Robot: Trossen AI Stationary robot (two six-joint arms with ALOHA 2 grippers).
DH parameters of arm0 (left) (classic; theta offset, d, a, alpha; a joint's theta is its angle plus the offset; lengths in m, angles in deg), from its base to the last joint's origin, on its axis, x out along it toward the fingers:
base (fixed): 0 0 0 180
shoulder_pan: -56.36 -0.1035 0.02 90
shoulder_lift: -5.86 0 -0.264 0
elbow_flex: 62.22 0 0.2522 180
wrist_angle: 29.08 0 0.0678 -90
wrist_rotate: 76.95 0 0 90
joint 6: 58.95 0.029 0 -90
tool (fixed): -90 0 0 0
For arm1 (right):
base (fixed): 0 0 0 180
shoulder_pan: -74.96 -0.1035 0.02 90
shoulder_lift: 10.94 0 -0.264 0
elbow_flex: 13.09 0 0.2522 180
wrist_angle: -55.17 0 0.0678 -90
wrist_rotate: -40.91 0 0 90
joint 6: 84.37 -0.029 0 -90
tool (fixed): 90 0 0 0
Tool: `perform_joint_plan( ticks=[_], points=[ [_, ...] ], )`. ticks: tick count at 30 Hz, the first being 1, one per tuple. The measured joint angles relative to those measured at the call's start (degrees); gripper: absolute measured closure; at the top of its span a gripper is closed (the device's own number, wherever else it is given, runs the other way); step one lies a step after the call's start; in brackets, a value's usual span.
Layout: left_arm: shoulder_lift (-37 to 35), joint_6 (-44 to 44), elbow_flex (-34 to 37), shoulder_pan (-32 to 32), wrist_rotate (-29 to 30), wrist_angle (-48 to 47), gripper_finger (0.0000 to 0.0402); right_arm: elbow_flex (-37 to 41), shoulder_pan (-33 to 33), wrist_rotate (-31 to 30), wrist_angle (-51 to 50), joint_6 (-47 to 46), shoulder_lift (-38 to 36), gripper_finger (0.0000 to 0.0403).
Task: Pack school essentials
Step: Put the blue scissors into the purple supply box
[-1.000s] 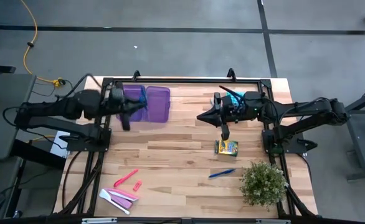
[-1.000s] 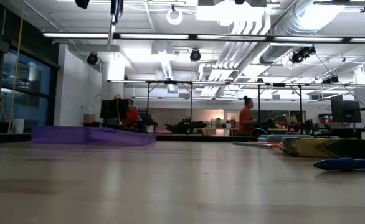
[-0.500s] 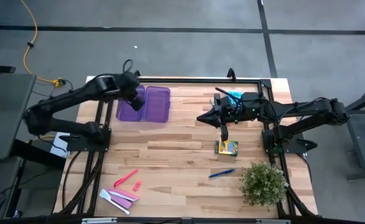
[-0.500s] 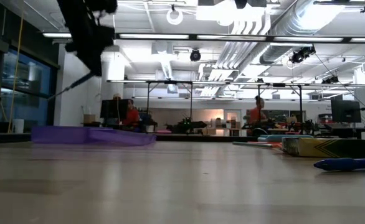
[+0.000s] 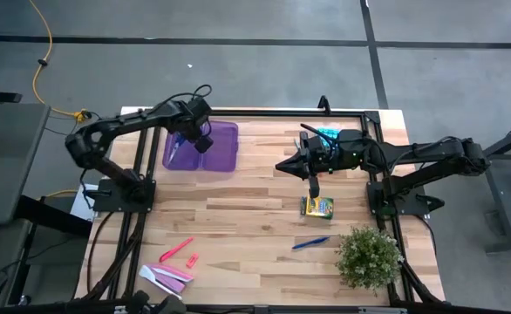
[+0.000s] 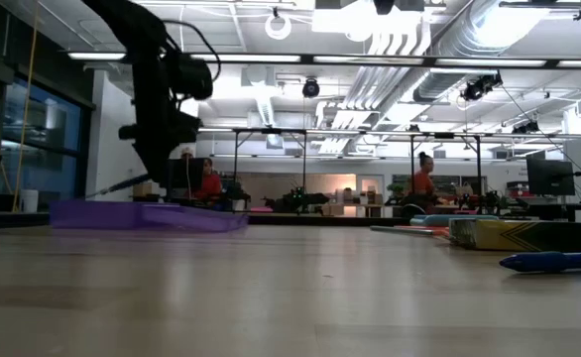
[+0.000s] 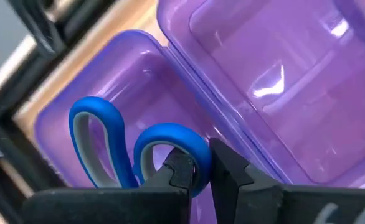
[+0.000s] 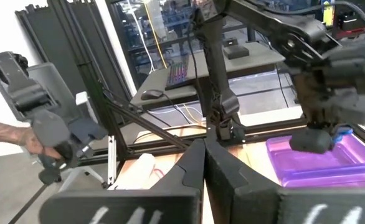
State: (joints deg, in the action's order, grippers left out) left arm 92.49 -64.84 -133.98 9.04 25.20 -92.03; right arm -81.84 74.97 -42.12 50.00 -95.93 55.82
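1. The left gripper point(image 7: 198, 171) hangs over the open purple box point(image 5: 221, 150), its fingers pinching one blue loop of the scissors point(image 7: 117, 146); the handles sit just ahead of the fingertips, above the box half nearest the table's corner
2. In the high view the left gripper point(image 5: 201, 139) is over the seam between the box's two halves, and in the low view it point(image 6: 162, 149) hangs just above the box point(image 6: 147, 215)
3. The right gripper point(image 5: 314, 185) points nearly level with its fingers pressed together on nothing, as the right wrist view point(image 8: 202, 152) shows
4. The crayon box point(image 5: 317, 207) lies right under the right gripper, on the table point(image 5: 247, 209)
5. The pen point(image 5: 310, 242) lies beyond the crayon box from that gripper, toward the plant point(image 5: 369, 255)
6. The pink marker point(image 5: 176, 249) and a small pink piece point(image 5: 192, 259) lie well apart from both grippers, near the table's other front corner
7. Close by them sits a pink and white bundle point(image 5: 168, 276) of small stationery pieces at the table's edge
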Motion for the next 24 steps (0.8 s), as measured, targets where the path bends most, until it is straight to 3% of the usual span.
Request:
perform_joint_plan(
  ticks=[8, 24],
  points=[
    [6.51, 1.66, 0.0, -2.3, 0.05, 1.06, 0.0386, 0.0, 0.0, -0.45, -0.02, -0.13, 0.0, 0.0403],
    [10.68, 3.06, 0.0, -3.1, 0.01, 3.15, 0.0385, 0.0, 0.0, -1.17, 0.0, -1.49, 0.0, 0.0403]
  ],
)
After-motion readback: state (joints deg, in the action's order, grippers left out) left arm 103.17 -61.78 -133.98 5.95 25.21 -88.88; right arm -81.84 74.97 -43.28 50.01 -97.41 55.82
